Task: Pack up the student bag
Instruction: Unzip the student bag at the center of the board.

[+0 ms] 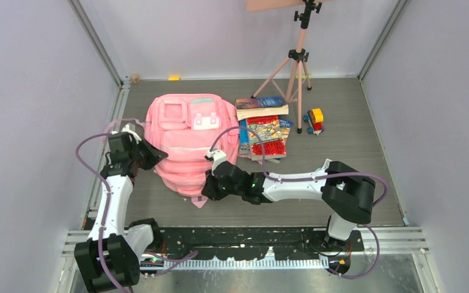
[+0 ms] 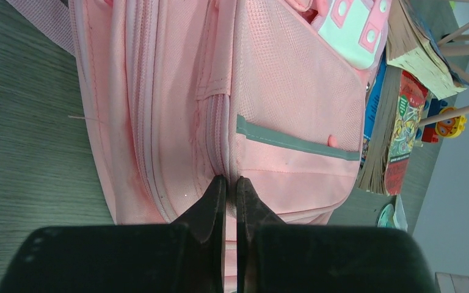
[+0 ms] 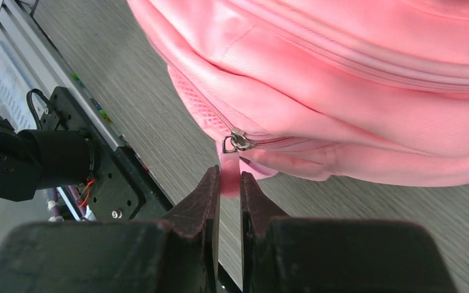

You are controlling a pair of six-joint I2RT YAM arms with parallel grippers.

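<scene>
We count two arms, the left arm (image 1: pixel 115 194) at the lower left of the overhead view and the right arm (image 1: pixel 296 185) at lower right, each with smooth white link shells between bulky black joint housings. Purple cables (image 1: pixel 77 152) loop along both. In the wrist views, we find matte black, wedge-shaped fingers (image 2: pixel 210 204) tapering from blocky black mounts.

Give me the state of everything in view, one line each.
Bag, lying front-up.
Left gripper, shut on bag's side.
Right gripper, shut on zip pull.
Books, closed, stacked beside bag.
Toy, upright.
Tripod, standing, legs spread.
</scene>
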